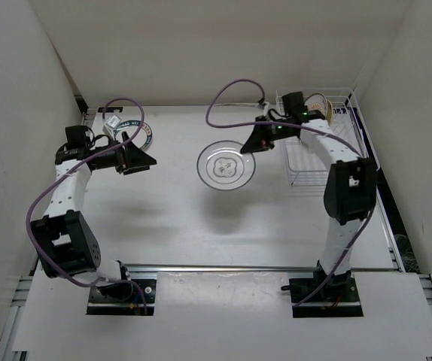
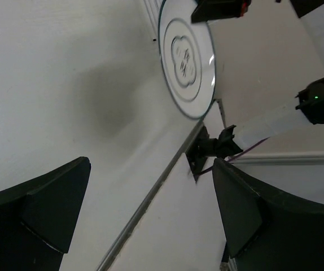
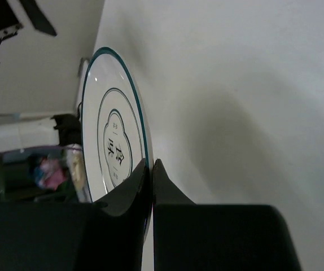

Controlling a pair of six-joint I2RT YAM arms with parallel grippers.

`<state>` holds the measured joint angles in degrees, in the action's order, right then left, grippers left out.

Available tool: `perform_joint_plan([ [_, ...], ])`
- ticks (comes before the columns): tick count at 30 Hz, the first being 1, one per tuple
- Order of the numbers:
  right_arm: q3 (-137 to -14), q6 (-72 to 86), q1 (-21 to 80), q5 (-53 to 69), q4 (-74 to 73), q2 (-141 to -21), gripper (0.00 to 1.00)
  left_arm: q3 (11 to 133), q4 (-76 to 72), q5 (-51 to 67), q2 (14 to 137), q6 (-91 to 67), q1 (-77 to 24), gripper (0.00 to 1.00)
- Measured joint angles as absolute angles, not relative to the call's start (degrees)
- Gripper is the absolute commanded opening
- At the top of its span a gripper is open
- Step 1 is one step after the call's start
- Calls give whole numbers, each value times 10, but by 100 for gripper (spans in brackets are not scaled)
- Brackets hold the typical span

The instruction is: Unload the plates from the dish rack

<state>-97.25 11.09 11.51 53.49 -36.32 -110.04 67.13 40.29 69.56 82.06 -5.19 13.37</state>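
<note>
Holding the ringed plate (image 1: 226,165) by its rim, my right end effector (image 1: 252,144) is clamped shut on it, left of the dish rack (image 1: 355,113) and, judging by its shadow, off the worktop (image 1: 163,226). The plate faces up, roughly level, reaching away from the rack; being round, it has no long axis. My left end effector (image 1: 147,159) gapes empty, farther left.

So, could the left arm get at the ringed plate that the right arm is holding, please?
Probably yes: the left end effector is open and faces the plate, with only bare table between them; the right end effector pinches its far rim.
</note>
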Motion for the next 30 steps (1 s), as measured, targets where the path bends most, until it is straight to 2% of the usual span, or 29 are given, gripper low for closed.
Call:
perform_joint_plan([
  [8,-1075,147,215,608,-349,-1222,0,671,403,721,874,-61,115,100],
  [25,-1165,202,281,619,-291,-1301,0,697,402,724,950,-65,71,100],
  [26,-1166,205,286,619,-289,-1306,0,698,402,724,950,-65,71,77],
  [30,-1178,212,302,620,-283,-1319,0,699,403,717,950,-65,71,26],
])
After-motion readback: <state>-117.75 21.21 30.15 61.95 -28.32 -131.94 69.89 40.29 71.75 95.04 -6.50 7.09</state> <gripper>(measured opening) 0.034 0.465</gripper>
